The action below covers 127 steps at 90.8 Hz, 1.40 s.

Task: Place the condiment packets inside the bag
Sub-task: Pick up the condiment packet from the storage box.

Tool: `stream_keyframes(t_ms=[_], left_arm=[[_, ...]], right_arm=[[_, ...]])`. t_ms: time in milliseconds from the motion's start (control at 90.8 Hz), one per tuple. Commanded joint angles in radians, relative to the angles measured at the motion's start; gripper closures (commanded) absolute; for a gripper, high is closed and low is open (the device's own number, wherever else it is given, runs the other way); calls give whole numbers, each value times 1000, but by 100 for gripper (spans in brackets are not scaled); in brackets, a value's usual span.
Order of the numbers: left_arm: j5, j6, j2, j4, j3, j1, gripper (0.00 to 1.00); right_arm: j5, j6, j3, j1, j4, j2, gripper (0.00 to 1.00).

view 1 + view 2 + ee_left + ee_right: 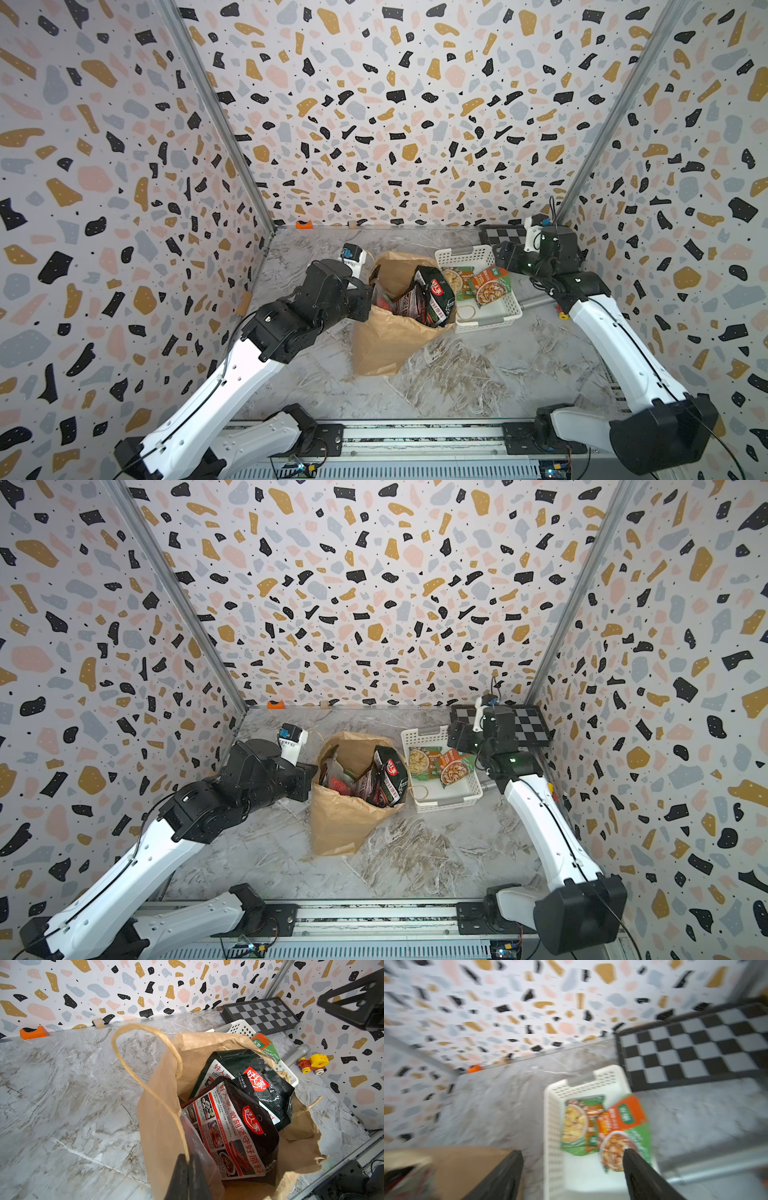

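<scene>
Left of centre the left gripper (369, 293) is pinching the bag (388, 336) rim tight, holding it open; black condiment packets (432, 299) are sitting inside; further right the right gripper (572, 1152), spread wide and empty, is hovering over the basket (490, 323); next, probably, lowering onto the green-orange packets (488, 286).

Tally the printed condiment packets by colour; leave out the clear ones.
Black packets with a red logo showing, in the bag: 2
Green-orange packets, in the basket: 2
Total: 4
</scene>
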Motion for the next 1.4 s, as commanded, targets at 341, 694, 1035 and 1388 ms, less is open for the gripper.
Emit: stream_keyframes(t_ms=[341,694,1035,1388], left_arm=[[-17,14,-6,29,-9,-2,100],[-15,12,-5,27,-10,-2,100],[-10,12,3,29,-10,-2,100],[-5,9,8,26,-7,-2,100]], right_arm=[[-234,-158,-44,-152,48,336,35],[-274,-153,-38,-152,50,310,89],[-498,-99,-91,-135,139,249,100],[-426,-101,-88,-56,137,358,60]])
